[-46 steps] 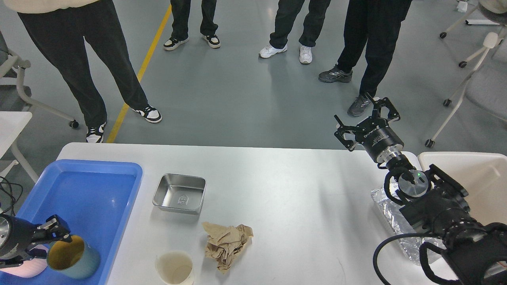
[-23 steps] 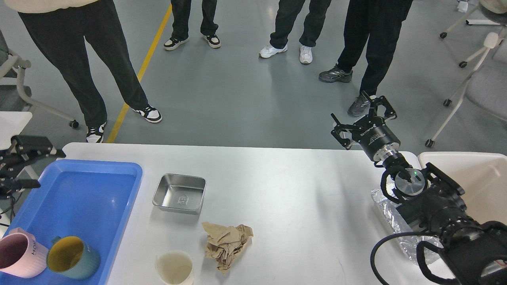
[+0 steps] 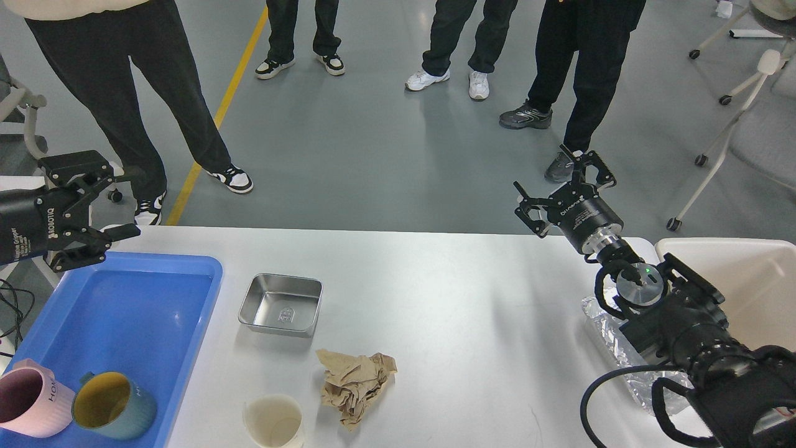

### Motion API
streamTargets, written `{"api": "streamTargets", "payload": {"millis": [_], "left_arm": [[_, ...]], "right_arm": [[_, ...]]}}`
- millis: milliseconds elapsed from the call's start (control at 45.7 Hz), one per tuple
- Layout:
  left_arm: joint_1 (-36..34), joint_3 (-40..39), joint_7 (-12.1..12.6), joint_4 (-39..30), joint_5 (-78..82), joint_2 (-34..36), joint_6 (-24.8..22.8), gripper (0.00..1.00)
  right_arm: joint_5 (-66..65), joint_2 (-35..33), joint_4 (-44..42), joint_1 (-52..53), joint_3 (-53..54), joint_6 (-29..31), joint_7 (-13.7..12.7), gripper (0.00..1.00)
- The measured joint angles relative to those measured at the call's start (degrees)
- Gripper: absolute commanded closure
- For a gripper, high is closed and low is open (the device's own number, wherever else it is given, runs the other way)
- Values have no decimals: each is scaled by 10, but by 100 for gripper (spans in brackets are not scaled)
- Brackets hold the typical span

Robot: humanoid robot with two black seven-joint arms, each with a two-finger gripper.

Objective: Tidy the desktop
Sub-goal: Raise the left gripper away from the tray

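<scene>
Your counter (image 3: 448, 298) fills the lower view, long axis running left to right. Its blue tray (image 3: 205, 274) holds a pink mug (image 3: 28, 407) and a teal mug (image 3: 115, 407); the steel pan (image 3: 281, 305) is empty. Left end effector (image 3: 102, 205) and right end effector (image 3: 563, 183) are both spread, holding nothing.

Black arms, white-lettered tools (image 3: 563, 186), looping cables.

Left pincer (image 3: 106, 202) and right pincer (image 3: 563, 186) both raised, fingers spread, empty
</scene>
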Motion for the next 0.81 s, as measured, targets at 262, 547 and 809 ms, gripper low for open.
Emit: {"api": "streamTargets", "payload": {"millis": [262,547,809], "left_arm": [[-10,-34,-41,15,76,-95,54,8],[-12,-45,-225,10,201,-86,72,3],[-8,-62,-332,3,198,-60,122,3]], "right_arm": [[0,0,0,0,-1,-3,0,0],[-1,0,1,0,-2,-5,0,0],[-1,1,6,-2,-2,-6,0,0]]}}
